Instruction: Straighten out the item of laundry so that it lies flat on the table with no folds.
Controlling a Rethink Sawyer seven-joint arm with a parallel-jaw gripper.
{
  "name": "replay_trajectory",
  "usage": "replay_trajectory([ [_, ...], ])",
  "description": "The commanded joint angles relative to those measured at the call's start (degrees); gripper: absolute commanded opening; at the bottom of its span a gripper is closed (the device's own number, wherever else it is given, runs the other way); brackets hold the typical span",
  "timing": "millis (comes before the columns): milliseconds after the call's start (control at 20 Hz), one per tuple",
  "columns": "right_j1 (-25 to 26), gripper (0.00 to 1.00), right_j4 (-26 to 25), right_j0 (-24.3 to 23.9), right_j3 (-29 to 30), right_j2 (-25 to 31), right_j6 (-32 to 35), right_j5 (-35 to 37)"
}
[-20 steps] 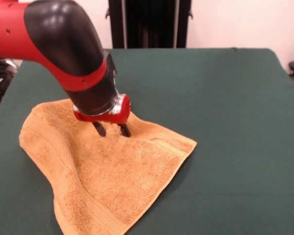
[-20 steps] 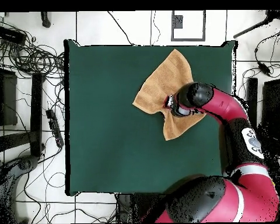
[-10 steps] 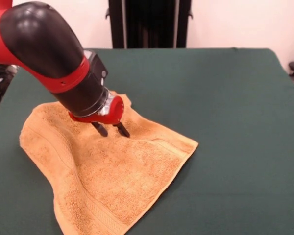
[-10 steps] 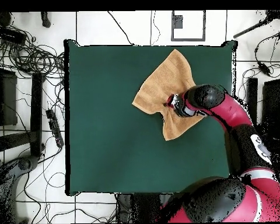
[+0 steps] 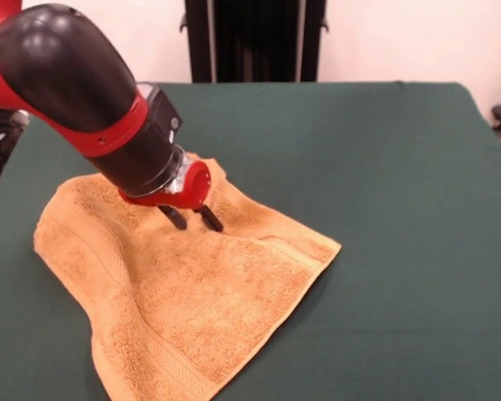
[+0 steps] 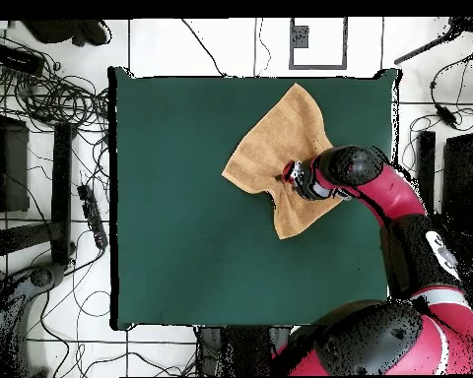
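Observation:
The item of laundry (image 5: 179,292) is an orange-tan terry towel lying on the left half of the green table (image 5: 384,175). It lies mostly spread, with a raised fold running under the gripper and a border band along its near edge. My gripper (image 5: 194,220) points down and to the right, its two dark fingers (image 5: 174,216) apart and their tips touching the towel's upper middle. In the overhead view the towel (image 6: 275,143) lies by the table's (image 6: 181,197) top right, and the gripper (image 6: 287,177) is over its lower part.
The towel's near corner reaches the bottom edge of the front view. A dark stand (image 5: 252,38) rises behind the table. In the overhead view, cables (image 6: 53,98) and equipment lie on the floor to the left of the table.
The arm has leaned over to the picture's left in the front view while the fingertips stayed on the towel. The towel's right corner has crept slightly right.

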Motion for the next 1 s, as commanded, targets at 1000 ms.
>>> replay_trajectory([
  [1000, -3.85, 1.0, 17.21, -0.42, 21.31, 13.89, 5.1, 1.38],
])
